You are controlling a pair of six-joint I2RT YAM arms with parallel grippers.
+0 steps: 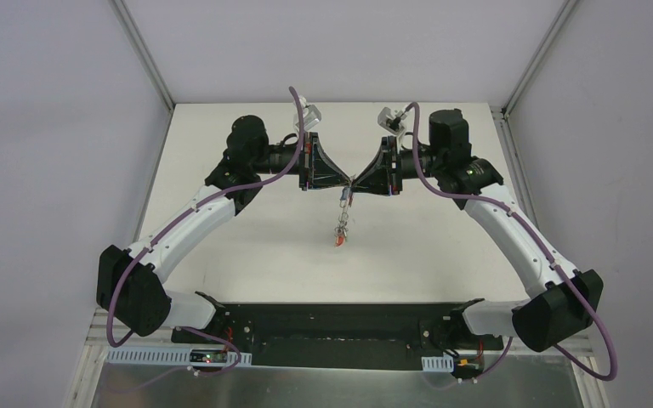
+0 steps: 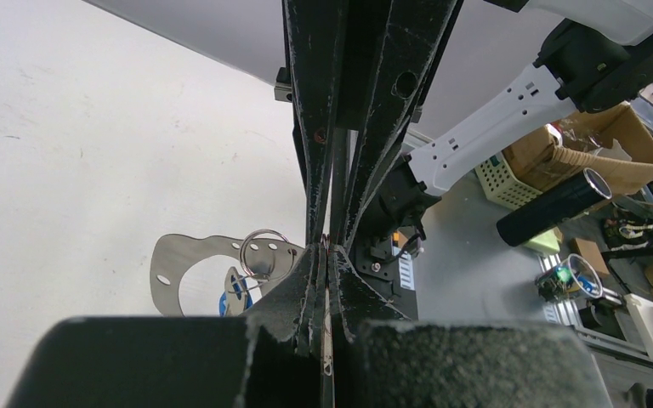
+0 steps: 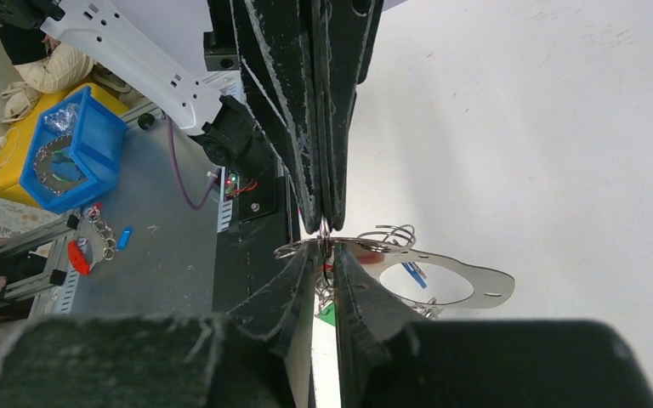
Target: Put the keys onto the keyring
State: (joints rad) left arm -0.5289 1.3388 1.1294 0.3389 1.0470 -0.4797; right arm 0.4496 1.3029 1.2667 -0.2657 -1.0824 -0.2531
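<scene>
While my left gripper (image 2: 323, 252) and right gripper (image 3: 325, 245) both pinch what seems the keyring (image 3: 299, 248), keys (image 1: 340, 228) hang below. I judge threading is in hand, so next one gripper must let go for another key.

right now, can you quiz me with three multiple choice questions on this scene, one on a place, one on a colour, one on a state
1. Where do the two hands meet?
A. over the middle of the table
B. at the far left edge
C. over the arm bases

2. In the top view, what colour is the lowest tag on the hanging key bunch?
A. white
B. orange-red
C. purple

3. How do the fingers of both hands stand?
A. both pairs spread wide
B. one pair spread, one closed
C. both pairs closed

Answers:
1 A: the left hand and right hand meet tip to tip there.
2 B: it shows orange-red.
3 C: each wrist view shows them pressed together.
</scene>
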